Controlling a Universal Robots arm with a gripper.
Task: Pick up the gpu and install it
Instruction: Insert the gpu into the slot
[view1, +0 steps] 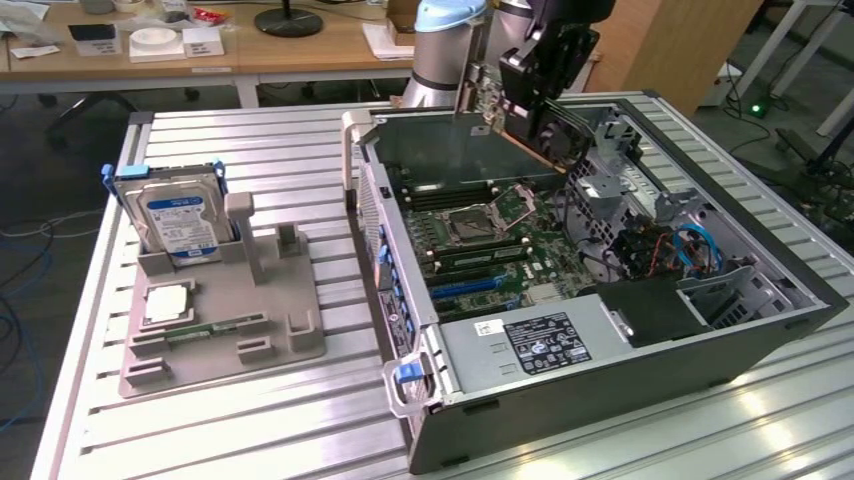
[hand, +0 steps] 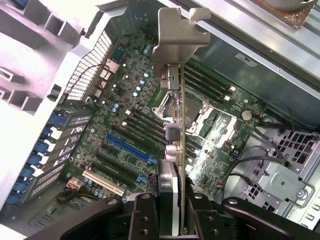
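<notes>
Gpu (hand: 174, 110) hangs edge-on above the motherboard (hand: 125, 100) of the open computer case (view1: 601, 400), clenched in the gripper (hand: 172, 202).

A ribbed metal bench (view1: 267, 420) is filling the foreground, with light glinting off its slats toward the exterior view's lower right. Behind it a wooden desk (view1: 314, 52) is running along the back, carrying white boxes (view1: 158, 42), papers (view1: 387, 40) and a round black base (view1: 288, 20), while a wooden panel (view1: 667, 45) is standing toward the exterior view's right. Cables (view1: 16, 320) are trailing over the grey floor (view1: 47, 170) at the exterior view's left, and a small green light (view1: 755, 105) is glowing at the far right.
</notes>
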